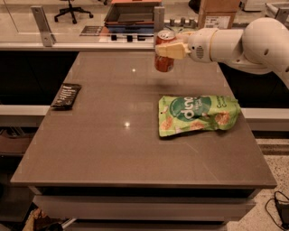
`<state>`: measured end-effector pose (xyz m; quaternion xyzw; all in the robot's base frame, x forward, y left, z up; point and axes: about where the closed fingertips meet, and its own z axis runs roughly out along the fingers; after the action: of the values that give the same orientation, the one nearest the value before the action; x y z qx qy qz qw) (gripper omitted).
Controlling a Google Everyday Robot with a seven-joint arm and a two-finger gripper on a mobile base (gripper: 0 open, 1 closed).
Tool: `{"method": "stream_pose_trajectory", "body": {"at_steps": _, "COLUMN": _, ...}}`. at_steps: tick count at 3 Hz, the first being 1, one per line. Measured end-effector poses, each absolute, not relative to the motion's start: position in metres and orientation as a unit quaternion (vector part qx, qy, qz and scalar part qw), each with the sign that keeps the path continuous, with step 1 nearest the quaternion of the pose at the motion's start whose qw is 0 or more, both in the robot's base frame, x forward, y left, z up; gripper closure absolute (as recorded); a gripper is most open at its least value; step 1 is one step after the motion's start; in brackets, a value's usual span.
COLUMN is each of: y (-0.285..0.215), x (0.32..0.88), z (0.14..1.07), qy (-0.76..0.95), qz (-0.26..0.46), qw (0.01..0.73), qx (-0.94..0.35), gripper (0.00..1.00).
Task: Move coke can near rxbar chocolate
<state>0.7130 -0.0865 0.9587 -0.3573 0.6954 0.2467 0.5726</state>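
Note:
The coke can [164, 61], red-orange with a silver top, is held upright in the air above the far middle of the table. My gripper [170, 48] comes in from the right and is shut on the can's upper half. The rxbar chocolate [66, 95], a flat black bar with white lettering, lies at the table's left edge, well to the left of the can and nearer the camera.
A green snack bag [196, 113] lies flat on the right side of the brown table [126, 149]. Behind the table's far edge are a glass barrier with metal posts [40, 25] and a cardboard box [219, 11].

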Motion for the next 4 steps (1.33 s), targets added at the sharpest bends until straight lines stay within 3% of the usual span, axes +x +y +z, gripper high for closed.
{"method": "stream_pose_trajectory", "body": {"at_steps": 4, "y": 0.051, "x": 0.671, "z": 0.958, "qy": 0.681, "qz": 0.315, "qw": 0.535, "qx": -0.387, "gripper": 1.0}}
